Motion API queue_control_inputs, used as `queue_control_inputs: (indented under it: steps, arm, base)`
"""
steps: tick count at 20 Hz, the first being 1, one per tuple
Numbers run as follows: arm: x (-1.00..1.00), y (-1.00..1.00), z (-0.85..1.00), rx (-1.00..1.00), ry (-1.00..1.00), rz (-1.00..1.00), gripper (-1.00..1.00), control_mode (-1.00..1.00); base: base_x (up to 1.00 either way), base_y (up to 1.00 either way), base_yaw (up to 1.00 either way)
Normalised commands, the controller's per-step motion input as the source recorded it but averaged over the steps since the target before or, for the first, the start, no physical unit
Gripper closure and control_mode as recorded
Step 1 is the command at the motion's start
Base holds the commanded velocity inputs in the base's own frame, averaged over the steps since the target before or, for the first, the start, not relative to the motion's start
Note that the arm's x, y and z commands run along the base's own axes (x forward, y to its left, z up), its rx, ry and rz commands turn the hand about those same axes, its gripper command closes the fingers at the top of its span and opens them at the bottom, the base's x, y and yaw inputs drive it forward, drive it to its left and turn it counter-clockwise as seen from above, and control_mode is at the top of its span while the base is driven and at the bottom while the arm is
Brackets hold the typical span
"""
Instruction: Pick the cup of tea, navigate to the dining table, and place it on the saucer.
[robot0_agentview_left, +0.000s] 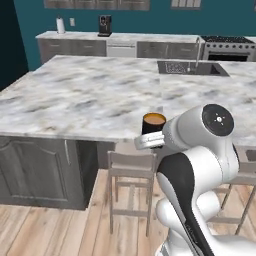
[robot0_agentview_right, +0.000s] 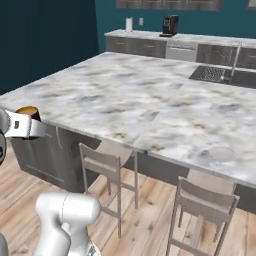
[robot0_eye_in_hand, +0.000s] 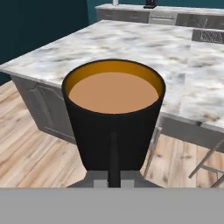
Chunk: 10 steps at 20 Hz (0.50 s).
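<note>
Short of the bench's near edge, over the wooden floor, the jaws (robot0_agentview_left: 152, 141) are pinched on the cup of tea (robot0_agentview_left: 153, 124), which stands upright with the liquid level. Its handle faces the hand. The saucer (robot0_agentview_right: 221, 153) lies on the dining table (robot0_agentview_right: 150, 100) well apart, ahead and to the robot's right, close to the near edge above a stool (robot0_agentview_right: 202, 207); its pale rim is faint against the marble, so probably flat and bare
</note>
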Motion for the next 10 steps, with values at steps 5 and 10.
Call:
queue_control_inputs:
  steps: [5,10]
  arm:
    - [0.00,0.00,0.00,0.00,0.00,0.00,1.00,1.00]
    - [0.00,0.00,0.00,0.00,0.00,0.00,1.00,1.00]
  base:
    - [0.01,0.37,-0.24]
    - [0.01,-0.01,-0.36]
